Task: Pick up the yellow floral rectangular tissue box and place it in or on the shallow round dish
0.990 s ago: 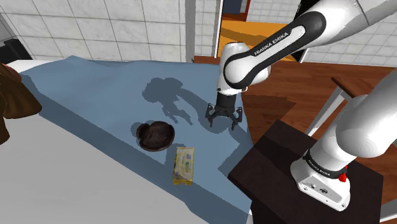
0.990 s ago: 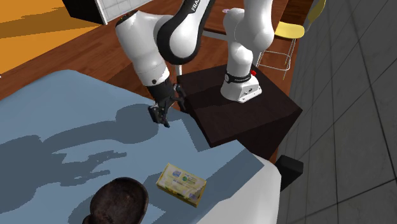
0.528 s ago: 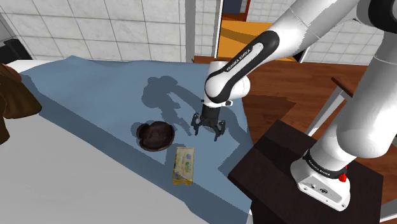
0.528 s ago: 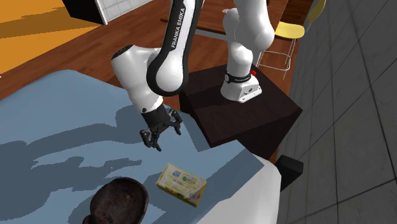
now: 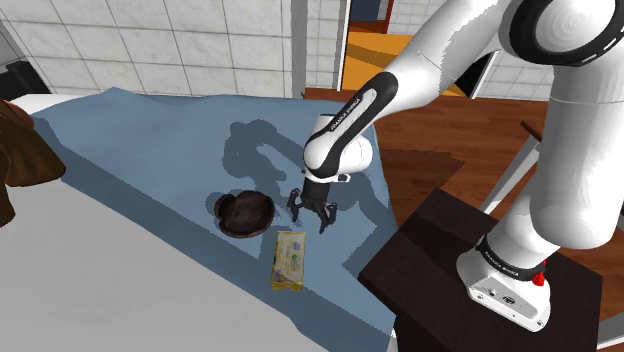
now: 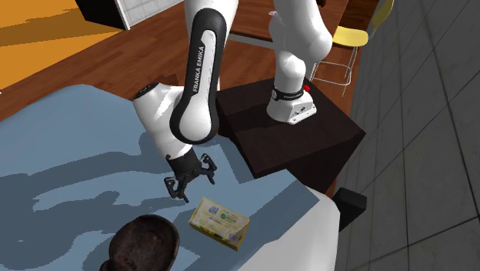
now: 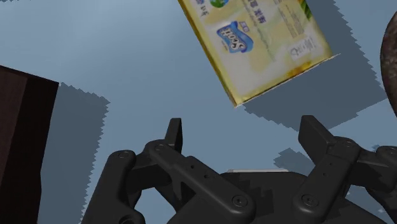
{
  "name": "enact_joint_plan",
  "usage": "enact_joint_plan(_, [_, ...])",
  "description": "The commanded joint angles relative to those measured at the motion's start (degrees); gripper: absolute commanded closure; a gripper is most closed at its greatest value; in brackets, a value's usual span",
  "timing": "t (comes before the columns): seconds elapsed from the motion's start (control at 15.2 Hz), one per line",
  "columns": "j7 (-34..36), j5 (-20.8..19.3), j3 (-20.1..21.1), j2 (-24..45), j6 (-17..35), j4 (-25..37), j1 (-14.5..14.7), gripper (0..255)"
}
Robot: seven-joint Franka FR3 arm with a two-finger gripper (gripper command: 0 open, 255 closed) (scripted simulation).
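Observation:
The yellow floral tissue box lies flat on the blue cloth, just in front of the dark brown shallow round dish. My black gripper hangs open a little above the cloth, beside the dish and just behind the box. In the second exterior view the gripper hovers beyond the box, with the dish at the lower left. Seen from the wrist, the two fingers stand wide apart with nothing between them; the box lies ahead of the gripper.
The dark stand borders the cloth at the shoulder view's lower right. A brown thing sits at the left edge. A bare white surface lies in front of the cloth. A yellow chair stands behind the stand.
The arm has swung the open gripper down and toward the shoulder view's left, from near the cloth's right edge to just beside the dish and the box. The box and dish have not moved.

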Motion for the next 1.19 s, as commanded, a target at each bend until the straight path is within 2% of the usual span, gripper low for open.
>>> enact_joint_plan(0.0, [-0.28, 0.48, 0.31, 1.35, 1.42, 0.08, 0.31, 0])
enact_joint_plan(0.13, [-0.63, 0.89, 0.61, 3.35, 3.14, 0.52, 0.73, 0])
enact_joint_plan(0.66, [-0.64, 0.89, 0.60, 3.34, 3.14, 0.51, 0.73, 0])
enact_joint_plan(0.73, [-0.64, 0.89, 0.60, 3.34, 3.14, 0.51, 0.73, 255])
enact_joint_plan(1.12, [-0.64, 0.89, 0.60, 3.34, 3.14, 0.51, 0.73, 255])
